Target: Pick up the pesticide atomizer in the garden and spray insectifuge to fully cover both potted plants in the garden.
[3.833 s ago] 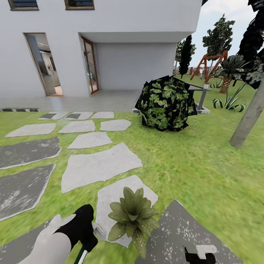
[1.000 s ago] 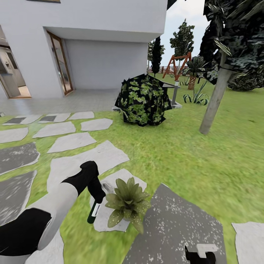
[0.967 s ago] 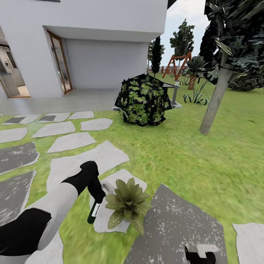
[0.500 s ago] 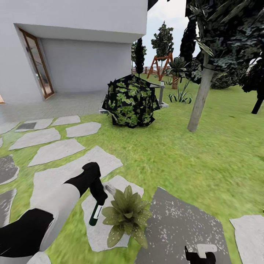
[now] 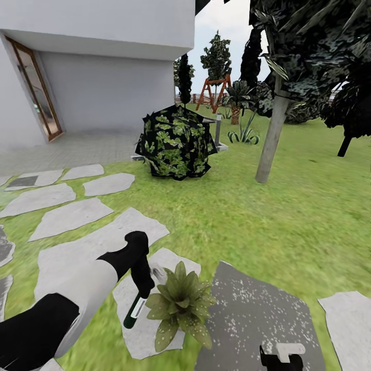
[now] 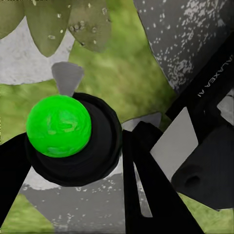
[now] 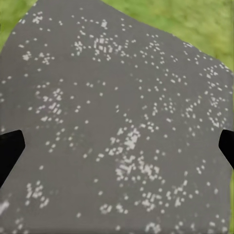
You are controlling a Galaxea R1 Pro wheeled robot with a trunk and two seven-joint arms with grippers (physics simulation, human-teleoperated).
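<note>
While the left end effector (image 5: 140, 281) grips the atomizer (image 5: 135, 309), its nozzle sits just beside the potted plant (image 5: 180, 304). The right end effector (image 7: 117, 146) hangs spread wide above a dark paving stone (image 7: 122, 122).

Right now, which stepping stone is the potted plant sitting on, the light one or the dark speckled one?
The light stepping stone. The potted plant stands on it by the left gripper; the dark speckled stone lies beside it.

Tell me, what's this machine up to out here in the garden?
The robot's left gripper holds a green spray bottle, the atomizer, right beside a small potted plant that sits on a pale stepping stone. Droplets show on the plant's leaves in the left wrist view, so spraying seems under way. The right gripper hangs open over a dark speckled paving slab, holding nothing.
</note>
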